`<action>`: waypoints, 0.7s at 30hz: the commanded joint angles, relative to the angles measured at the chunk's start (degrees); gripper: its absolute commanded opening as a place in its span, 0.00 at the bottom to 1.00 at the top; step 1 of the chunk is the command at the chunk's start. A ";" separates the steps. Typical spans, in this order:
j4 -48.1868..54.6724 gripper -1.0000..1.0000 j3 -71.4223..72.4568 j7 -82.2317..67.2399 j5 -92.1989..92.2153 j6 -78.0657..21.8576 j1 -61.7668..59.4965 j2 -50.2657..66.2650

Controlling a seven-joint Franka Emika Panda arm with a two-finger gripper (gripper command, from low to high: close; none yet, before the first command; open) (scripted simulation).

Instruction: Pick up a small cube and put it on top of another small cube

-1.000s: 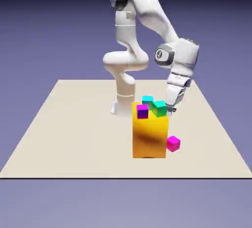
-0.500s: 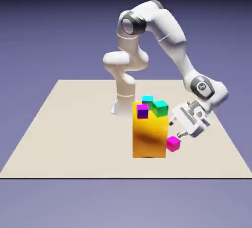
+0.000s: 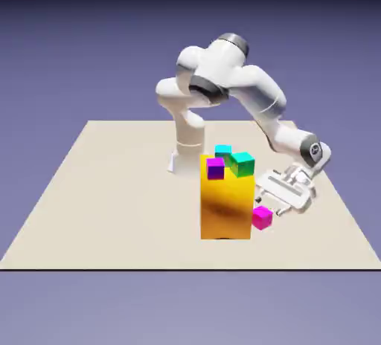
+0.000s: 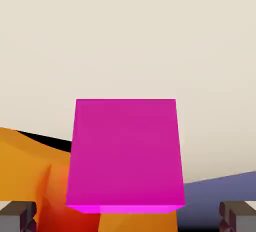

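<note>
The tall orange block [image 3: 227, 210] covers part of the light beige tabletop [image 3: 119, 210] in the exterior view and hides the lower part of the cyan cube's surroundings; the violet-fronted purple cube [image 3: 215, 169] and the green cube [image 3: 242, 164] partly cover the small cyan cube [image 3: 223, 151]. The hand view's edges cut off both grey fingertips [image 4: 20, 217] and the orange block.

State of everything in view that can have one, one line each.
White two-finger gripper: open, tips either side of the pink cube, holding nothing
Small magenta-pink cube: ungripped, beside the block
Tall orange block: upright
Small purple cube: on the block, ungripped
Small green cube: ungripped
Small cyan cube: ungripped
</note>
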 commanded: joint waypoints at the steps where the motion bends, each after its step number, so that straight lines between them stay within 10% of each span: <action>1: 0.00 0.00 0.00 0.00 0.00 0.00 0.00 0.00; 21: -1.07 0.00 -20.90 4.14 44.81 25.24 17.86 -34.30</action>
